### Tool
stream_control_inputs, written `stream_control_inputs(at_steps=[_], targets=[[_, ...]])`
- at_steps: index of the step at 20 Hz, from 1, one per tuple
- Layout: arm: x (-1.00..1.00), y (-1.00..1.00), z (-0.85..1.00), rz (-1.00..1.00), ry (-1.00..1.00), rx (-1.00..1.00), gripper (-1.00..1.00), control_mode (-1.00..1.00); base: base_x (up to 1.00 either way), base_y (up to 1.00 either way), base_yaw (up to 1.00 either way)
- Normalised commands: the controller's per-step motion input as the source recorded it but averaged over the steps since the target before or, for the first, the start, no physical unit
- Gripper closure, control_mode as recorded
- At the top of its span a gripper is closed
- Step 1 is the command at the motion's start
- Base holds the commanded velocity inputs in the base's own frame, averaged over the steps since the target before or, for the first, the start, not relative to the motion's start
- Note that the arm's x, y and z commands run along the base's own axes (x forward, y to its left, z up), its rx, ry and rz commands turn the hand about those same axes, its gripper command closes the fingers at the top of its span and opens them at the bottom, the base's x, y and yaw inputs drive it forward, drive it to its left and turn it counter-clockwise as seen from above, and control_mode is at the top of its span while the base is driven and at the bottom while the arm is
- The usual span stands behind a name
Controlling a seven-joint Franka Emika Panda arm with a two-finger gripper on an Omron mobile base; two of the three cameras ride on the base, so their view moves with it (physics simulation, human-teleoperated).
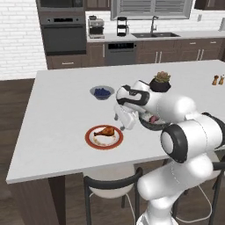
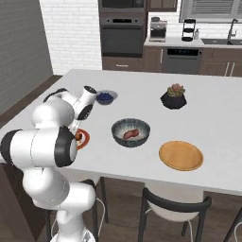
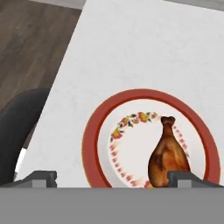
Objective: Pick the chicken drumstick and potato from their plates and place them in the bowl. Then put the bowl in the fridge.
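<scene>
The chicken drumstick (image 3: 168, 155) lies on the white plate with the red-orange rim (image 3: 92, 135) near the table's front edge, bone end pointing away from the hand. My gripper (image 1: 123, 127) hangs open just above the drumstick (image 1: 105, 131) and plate (image 1: 89, 139), with one fingertip (image 3: 186, 177) beside the meat's thick end. The potato (image 2: 131, 134) rests inside the dark speckled bowl (image 2: 124, 142) in the middle of the table. To the bowl's right the tan wooden plate (image 2: 181, 155) lies bare. The fridge is out of view.
A small grey bowl of blueberries (image 1: 102, 92) and a black plant pot (image 1: 160, 82) stand farther back. Two shakers (image 1: 217, 80) sit at the far right. Dark chairs (image 1: 112, 182) are tucked under the near table edge, close to the plate.
</scene>
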Motion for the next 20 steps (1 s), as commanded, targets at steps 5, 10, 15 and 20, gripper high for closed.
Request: stream_control_inputs(at_steps=[5,10,15,20], targets=[[0.24,0.01,-0.22,0.05,0.00,0.00,-1.00,-1.00,0.00,0.00,0.00],[0.20,0.16,-0.33,0.02,0.03,0.00,-1.00,-1.00,0.00,0.00,0.00],[0.26,0.28,-0.32,0.00,0.00,0.00,-1.00,-1.00,0.00,0.00,0.00],[0.30,0.26,-0.16,0.00,0.00,0.00,-1.00,-1.00,0.00,0.00,0.00]])
